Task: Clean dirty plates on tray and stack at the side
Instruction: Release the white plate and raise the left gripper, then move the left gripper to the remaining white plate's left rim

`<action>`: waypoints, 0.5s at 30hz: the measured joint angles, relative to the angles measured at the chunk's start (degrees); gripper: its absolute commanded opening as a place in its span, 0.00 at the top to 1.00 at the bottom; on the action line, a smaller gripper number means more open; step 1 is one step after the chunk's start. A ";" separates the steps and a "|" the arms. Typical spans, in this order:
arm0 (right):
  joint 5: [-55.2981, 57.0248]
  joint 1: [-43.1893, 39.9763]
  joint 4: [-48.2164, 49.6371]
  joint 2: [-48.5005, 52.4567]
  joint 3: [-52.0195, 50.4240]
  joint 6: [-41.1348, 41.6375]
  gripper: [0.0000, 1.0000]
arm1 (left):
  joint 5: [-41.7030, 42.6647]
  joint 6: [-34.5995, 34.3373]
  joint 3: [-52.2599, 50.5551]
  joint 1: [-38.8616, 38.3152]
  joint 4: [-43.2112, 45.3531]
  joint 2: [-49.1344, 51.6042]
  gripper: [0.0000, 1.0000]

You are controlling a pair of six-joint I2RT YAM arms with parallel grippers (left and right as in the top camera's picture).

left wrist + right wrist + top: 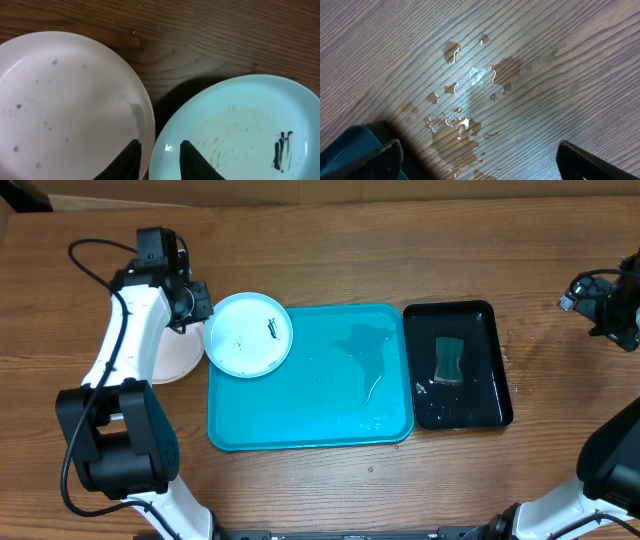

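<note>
A light blue plate [248, 333] with a dark smear [282, 150] overlaps the top left corner of the turquoise tray [320, 415]. My left gripper [203, 310] is part open above this plate's left rim. In the left wrist view one finger [192, 162] hovers over the plate's [240, 125] inner face and the other finger [131, 161] outside the rim. A white plate [172, 358] with small specks rests on the table left of the tray, close beside the blue one [65, 100]. My right gripper [600, 302] hovers open at the far right, holding nothing [487, 165].
A glossy black tray [490, 395] right of the turquoise one holds a green sponge [450, 358] and some water. Water streaks lie on the turquoise tray's right half [365, 355]. A puddle [465, 125] wets the wooden table under the right gripper.
</note>
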 measured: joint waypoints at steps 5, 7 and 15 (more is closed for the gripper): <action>0.02 0.00 0.02 0.00 0.00 0.02 0.00 | 0.00 0.00 -3.93 0.00 3.82 0.00 0.71; 0.00 0.00 0.00 0.00 0.00 0.02 0.00 | -0.02 0.00 -5.86 0.00 5.66 0.00 0.72; 0.02 0.00 0.00 0.00 0.00 0.00 0.00 | 0.00 0.00 -10.62 0.00 9.75 0.00 0.74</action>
